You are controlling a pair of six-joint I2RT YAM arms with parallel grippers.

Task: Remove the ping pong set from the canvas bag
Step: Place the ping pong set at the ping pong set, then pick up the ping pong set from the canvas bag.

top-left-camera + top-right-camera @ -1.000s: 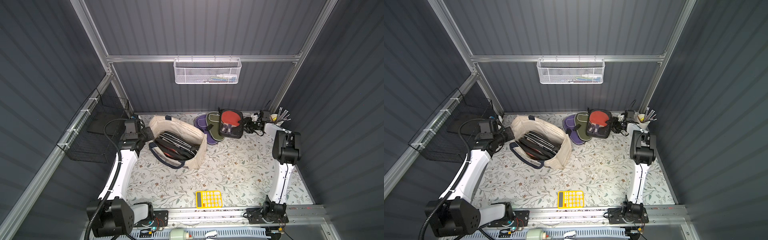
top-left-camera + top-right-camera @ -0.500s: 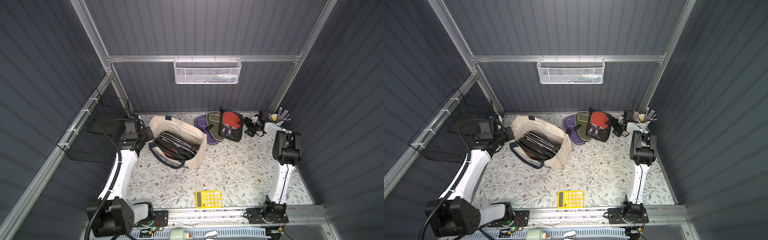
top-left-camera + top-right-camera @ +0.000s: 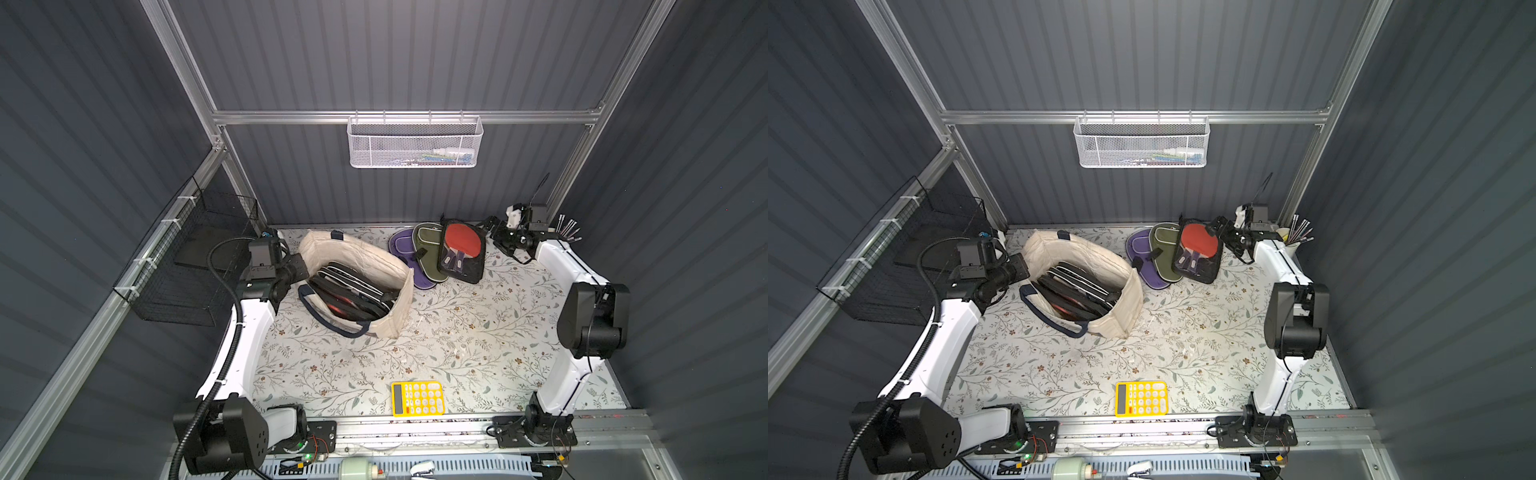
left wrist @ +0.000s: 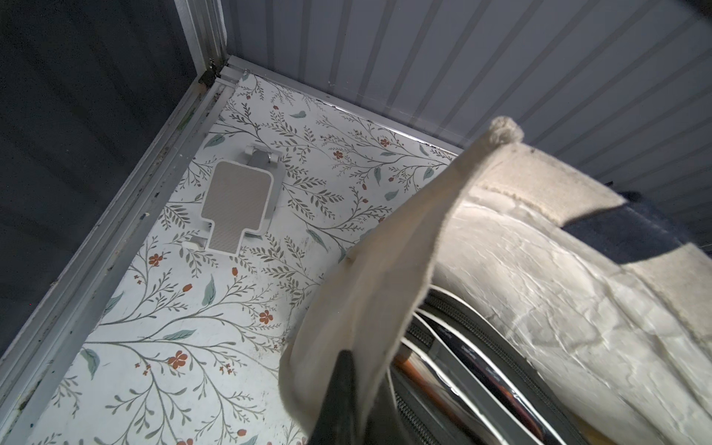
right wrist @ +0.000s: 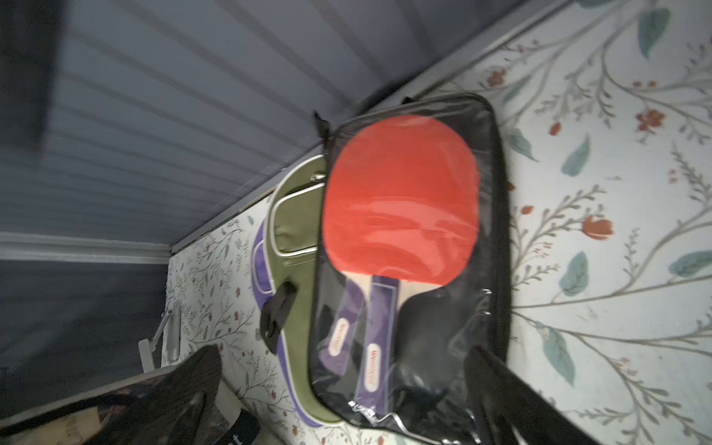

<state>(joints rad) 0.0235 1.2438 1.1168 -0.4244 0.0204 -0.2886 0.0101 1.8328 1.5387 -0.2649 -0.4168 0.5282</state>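
Observation:
The ping pong set [image 3: 461, 245] [image 3: 1198, 245] [image 5: 400, 200] is a clear-fronted black case holding a red paddle. It lies outside the bag at the back right, resting on a green case [image 3: 426, 253]. My right gripper [image 3: 492, 228] [image 3: 1219, 230] [image 5: 341, 352] is open just right of the set; its fingers are raised well clear of the case. The cream canvas bag [image 3: 395, 291] [image 3: 1125, 299] [image 4: 385, 269] stands open at the back left with several dark zipped cases [image 3: 353, 291] inside. My left gripper [image 3: 301, 266] [image 3: 1021, 266] [image 4: 358, 370] is shut on the bag's rim.
A purple case [image 3: 401, 249] lies under the green one. A yellow calculator [image 3: 417, 398] sits near the front edge. A cup of pens [image 3: 567, 230] stands in the back right corner. A black wire basket [image 3: 195, 266] hangs on the left wall, a white mesh basket [image 3: 415, 143] on the back wall.
My right gripper has opened and let go of the ping pong set, which has settled onto the green case. The gripper has lifted. The left arm has not moved.

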